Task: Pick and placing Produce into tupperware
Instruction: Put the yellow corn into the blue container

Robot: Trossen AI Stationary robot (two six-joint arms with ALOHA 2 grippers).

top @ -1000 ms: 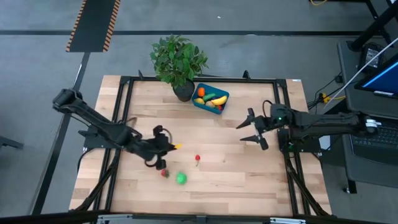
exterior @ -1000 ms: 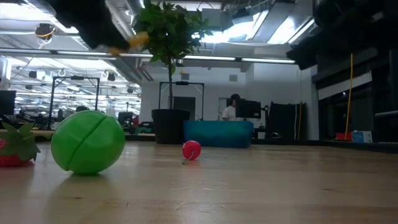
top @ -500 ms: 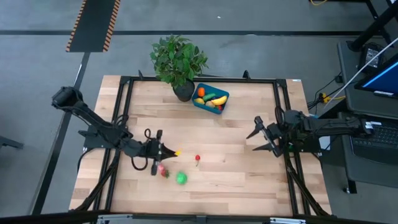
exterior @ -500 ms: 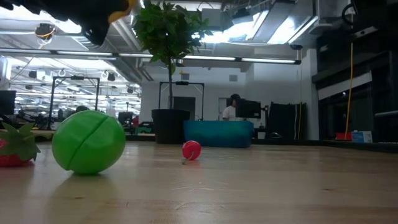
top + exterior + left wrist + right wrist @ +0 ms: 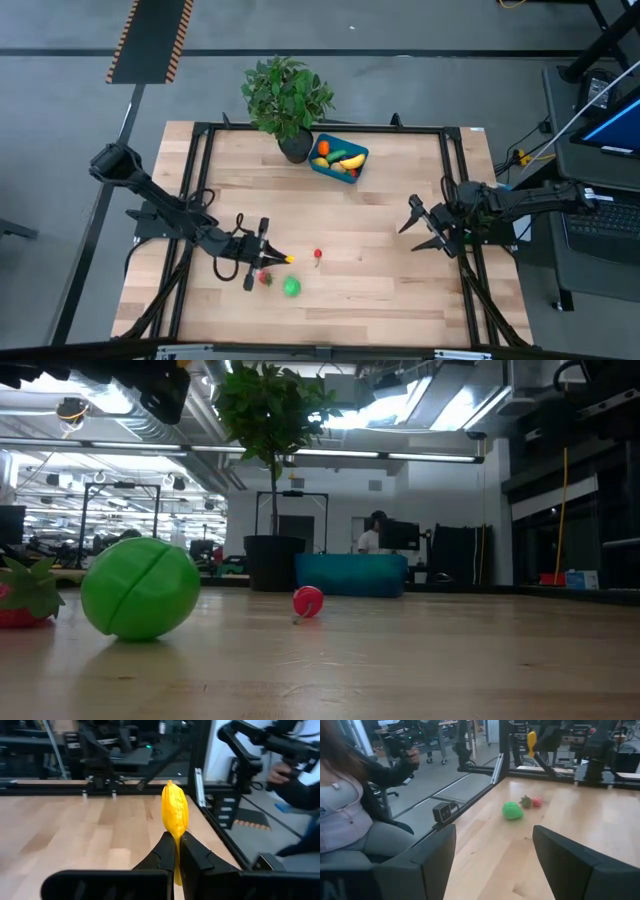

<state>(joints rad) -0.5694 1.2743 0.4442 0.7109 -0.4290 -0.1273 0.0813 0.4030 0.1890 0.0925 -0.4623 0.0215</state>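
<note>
We start with the table [image 5: 380, 270], a pale wooden top in a black frame. At its twelve o'clock edge stands the potted plant [image 5: 285, 95], and just beside it, toward one o'clock, sits the tupperware [image 5: 338, 160], already holding several pieces of produce.

Our left arm reaches in from nine o'clock; the left gripper [image 5: 268, 257] hangs above the table at about seven o'clock from centre, its jaws clamped on a small yellow piece [image 5: 175, 815], probably a toy lemon or pepper, raised clear of the wood. The right gripper [image 5: 422, 226] waits at three o'clock with its jaws apart, holding nothing.

Near the left gripper, three pieces lie loose on the wood: a green ball [image 5: 291, 287], a strawberry [image 5: 264, 278] beside it, and a small red piece [image 5: 318, 255] apart from those two.

We judge the step in hand to be the carry. Next the left arm must swing toward one o'clock, stop over the container, and let go there.
</note>
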